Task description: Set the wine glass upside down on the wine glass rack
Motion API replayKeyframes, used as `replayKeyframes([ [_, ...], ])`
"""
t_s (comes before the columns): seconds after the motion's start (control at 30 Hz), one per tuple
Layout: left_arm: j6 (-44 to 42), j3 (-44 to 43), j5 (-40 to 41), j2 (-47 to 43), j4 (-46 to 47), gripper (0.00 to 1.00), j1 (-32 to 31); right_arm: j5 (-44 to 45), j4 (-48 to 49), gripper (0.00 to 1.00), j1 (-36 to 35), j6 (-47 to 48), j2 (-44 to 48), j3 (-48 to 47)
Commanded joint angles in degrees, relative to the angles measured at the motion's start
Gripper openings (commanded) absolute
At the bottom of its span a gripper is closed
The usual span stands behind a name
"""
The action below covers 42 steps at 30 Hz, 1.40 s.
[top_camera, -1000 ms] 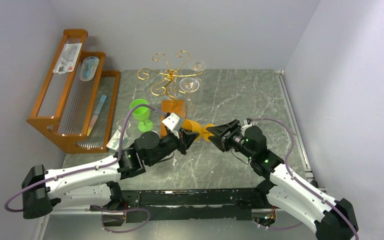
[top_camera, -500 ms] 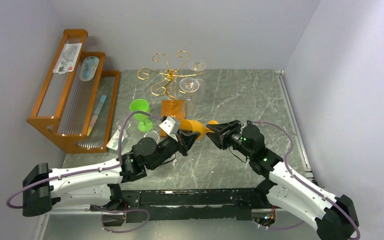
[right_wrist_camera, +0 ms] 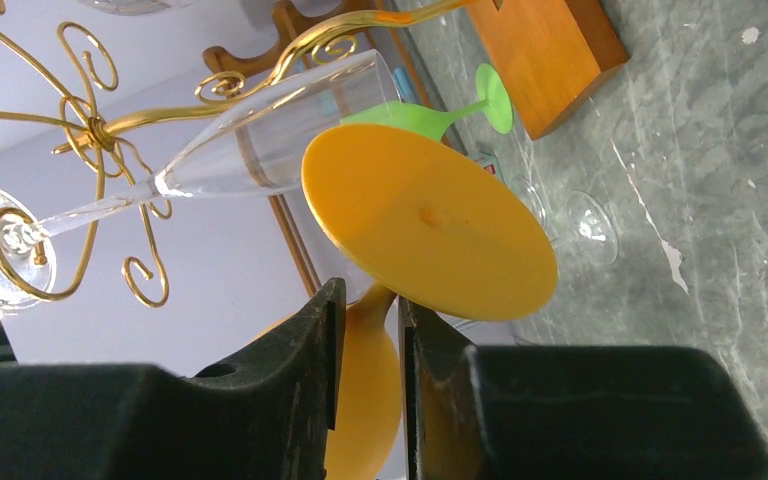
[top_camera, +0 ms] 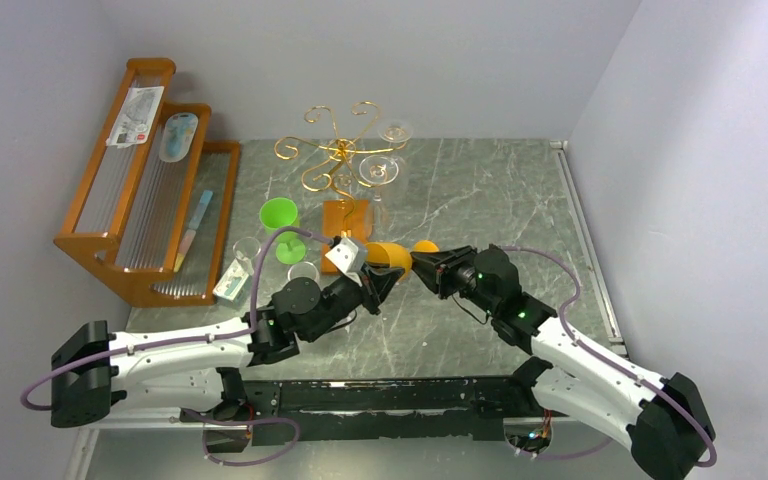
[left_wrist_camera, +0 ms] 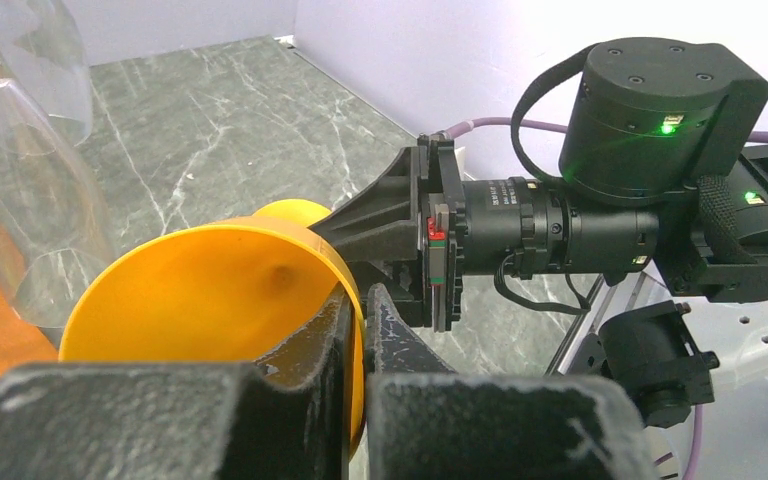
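Marble table [top_camera: 480, 190], lavender walls. The orange glass [top_camera: 390, 252] is off the table, roughly horizontal, with its bowl to the left and its foot to the right. It sits between the two grippers, just on the near side of the rack [top_camera: 345, 150] base, and is not on the rack.

- Left gripper [top_camera: 378, 274]: pinching the bowl wall at the rim. In the left wrist view the glass [left_wrist_camera: 210, 290] mouth faces the camera, with one finger [left_wrist_camera: 310, 350] inside the bowl and the other outside. The rim is sandwiched between them.
- Right gripper [top_camera: 418, 264]: closing on the stem just behind the foot. In the right wrist view the foot disc [right_wrist_camera: 425, 220] sits in front of the fingertips [right_wrist_camera: 300, 340]. The stem fills the narrow gap between them and the bowl is beyond.
- So the left arm has hold of the glass while the right is still closing on it, tips nearly nose to nose. The right gripper [left_wrist_camera: 385, 215] shows up right behind the bowl in the left wrist view.

Around it:
- Two clear glasses [top_camera: 381, 168] hang upside down on the right side of the rack.
- A green glass [top_camera: 280, 215] stands left of the rack base.
- Two small clear glasses [top_camera: 247, 250] stand on the table near the left forearm.
- The wood shelf [top_camera: 145, 180] is at far left against the wall.
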<state>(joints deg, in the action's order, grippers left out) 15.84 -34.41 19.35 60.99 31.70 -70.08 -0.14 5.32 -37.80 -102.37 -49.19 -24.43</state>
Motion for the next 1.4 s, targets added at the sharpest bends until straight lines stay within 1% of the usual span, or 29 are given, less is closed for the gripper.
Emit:
replayKeyframes([
  [0.0, 0.88, 0.73, -3.44, -0.02, 5.14, 0.05, -1.61, 0.41, 2.25, 0.24, -0.94, 0.16, -1.07, -1.08],
  [0.17, 1.37, 2.42, -3.95, -1.11, 5.64, 0.05, -1.81, 0.41, 4.05, 0.29, -1.0, -1.12, -1.71, -0.39],
  [0.3, 1.41, 2.99, -3.55, -1.17, 4.87, 0.05, -2.05, -1.66, 5.73, 0.21, -0.96, -1.32, -3.73, -0.92],
  [0.47, 1.68, 4.18, -3.6, -1.93, 4.39, 0.05, -2.32, -2.31, 6.55, 0.18, -0.96, -1.25, -4.89, -1.37],
  [0.53, 1.85, 4.73, -3.71, -2.4, 4.23, 0.06, -2.34, -1.67, 6.75, 0.09, -0.96, -1.09, -4.61, -1.12],
  [0.57, 2.41, 4.96, -3.56, -2.96, 3.02, 0.14, -2.34, -0.4, 6.72, 0.0, -0.96, -0.6, -3.95, -0.91],
  [0.63, 3.42, 4.97, -3.3, -3.35, 0.92, 0.18, -2.34, 0.63, 6.1, 0.0, -0.96, 0.35, -3.18, -0.93],
  [0.7, 4.46, 5.16, -3.12, -3.99, -0.88, 0.25, -2.34, 3.17, 5.14, 0.0, -0.96, 2.08, -2.24, -1.2],
  [0.83, 6.9, 5.73, -2.65, -6.27, -3.72, 0.43, -2.34, 7.23, 3.75, 0.0, -0.95, 6.12, -0.62, -1.41],
  [0.9, 8.37, 4.86, -2.65, -7.69, -6.9, 0.54, -2.34, 9.07, 4.03, 0.0, -0.93, 8.94, -0.01, -1.2],
  [0.97, 10.04, 3.41, -1.98, -9.0, -11.13, 0.62, -2.34, 10.5, 4.45, 0.0, -0.81, 12.54, 0.26, -1.22],
  [1.07, 11.46, 1.5, -0.46, -11.34, -17.25, 0.7, -2.34, 12.74, 4.88, 0.0, -0.82, 20.05, 0.89, -1.48],
  [1.2, 12.12, -0.71, 0.72, -14.19, -23.83, 0.79, -2.34, 15.5, 6.06, 0.0, -0.63, 30.35, 2.28, -1.61],
  [1.37, 14.17, -5.23, 3.63, -15.64, -30.1, 0.89, -2.34, 15.19, 10.42, 0.0, -0.44, 47.08, 4.52, -1.36],
])
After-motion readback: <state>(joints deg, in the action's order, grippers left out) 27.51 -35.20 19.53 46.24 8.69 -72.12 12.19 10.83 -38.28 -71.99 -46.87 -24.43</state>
